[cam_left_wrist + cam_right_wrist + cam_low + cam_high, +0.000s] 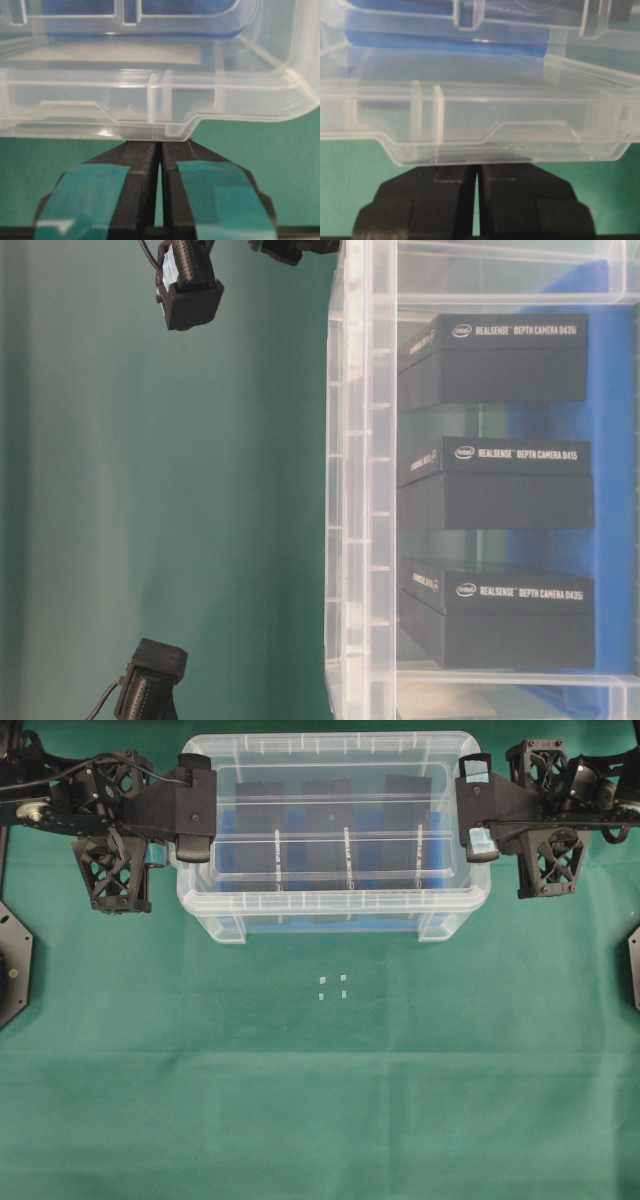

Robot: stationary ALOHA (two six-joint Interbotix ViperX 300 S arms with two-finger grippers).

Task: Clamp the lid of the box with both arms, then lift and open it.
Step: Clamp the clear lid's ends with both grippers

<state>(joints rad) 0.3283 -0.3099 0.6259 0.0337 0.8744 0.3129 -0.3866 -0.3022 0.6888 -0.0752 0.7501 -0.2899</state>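
Two grippers meet the lid atop the box on green cloth. Left gripper and right gripper have jaws pressed together, each clamped on a lid end tab.

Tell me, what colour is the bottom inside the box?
Blue, seen through the clear box, clearest in the table-level view.

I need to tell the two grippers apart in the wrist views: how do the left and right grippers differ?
The left gripper carries teal tape on both fingers in its wrist view; the right gripper shows plain black fingers there. The left meets the lid edge beside a step at its right, the right under a wide notch. Both have fingers nearly together, tips at the clear plastic edge.
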